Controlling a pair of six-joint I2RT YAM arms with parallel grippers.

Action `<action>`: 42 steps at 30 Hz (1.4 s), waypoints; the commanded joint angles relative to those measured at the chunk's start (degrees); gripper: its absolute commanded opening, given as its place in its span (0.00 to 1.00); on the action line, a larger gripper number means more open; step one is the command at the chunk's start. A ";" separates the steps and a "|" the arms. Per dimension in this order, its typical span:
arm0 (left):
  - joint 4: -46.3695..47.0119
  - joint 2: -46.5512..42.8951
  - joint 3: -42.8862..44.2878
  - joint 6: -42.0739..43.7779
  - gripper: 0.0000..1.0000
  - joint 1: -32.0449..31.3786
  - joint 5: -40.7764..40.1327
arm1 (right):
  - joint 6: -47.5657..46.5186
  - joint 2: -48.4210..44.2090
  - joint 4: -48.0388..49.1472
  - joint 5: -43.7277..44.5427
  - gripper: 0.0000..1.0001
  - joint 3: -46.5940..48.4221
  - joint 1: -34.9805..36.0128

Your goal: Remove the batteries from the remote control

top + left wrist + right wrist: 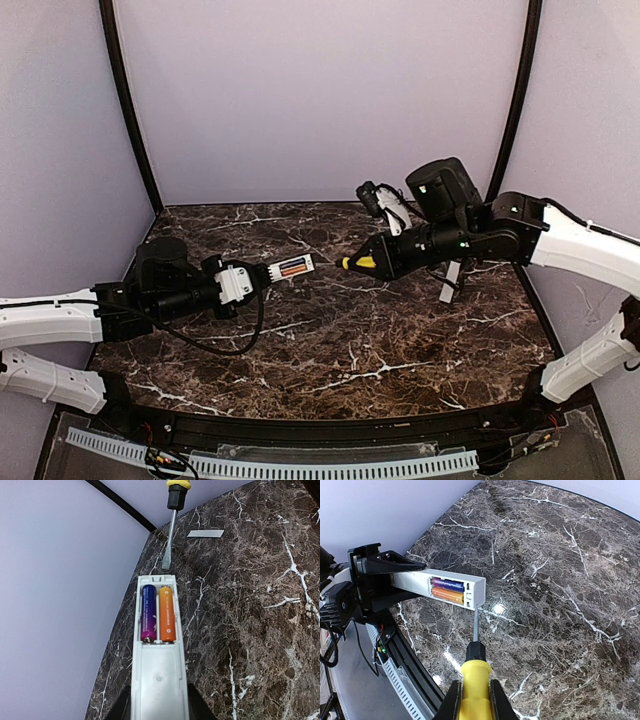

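My left gripper (pixel 258 274) is shut on the remote control (pixel 293 266), a slim white bar held above the table with its battery recess open and facing up. Two batteries lie side by side in the recess: a purple-blue one (pixel 148 612) and an orange one (pixel 166 614). My right gripper (pixel 476 700) is shut on the yellow handle of a screwdriver (pixel 476 672). The screwdriver's flat tip (pixel 165 565) points at the remote's far end (pixel 476 592), right by the batteries; whether it touches I cannot tell.
A flat pale cover strip (pixel 205 533) lies on the dark marble table (pixel 330 340) below the right arm (pixel 560 240). Lilac walls close the back and sides. A white slotted cable duct (pixel 300 465) runs along the near edge.
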 commanded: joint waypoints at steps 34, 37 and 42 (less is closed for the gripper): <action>-1.55 0.79 0.18 0.74 0.00 -0.76 0.06 | 1.61 5.05 0.39 -0.01 0.00 5.31 1.40; -1.55 0.77 0.20 0.82 0.00 -0.82 0.02 | 1.66 5.16 0.01 -0.03 0.00 5.33 1.43; -1.64 0.76 0.18 0.94 0.00 -0.76 -0.07 | 1.75 5.31 -0.12 -0.29 0.00 5.16 1.55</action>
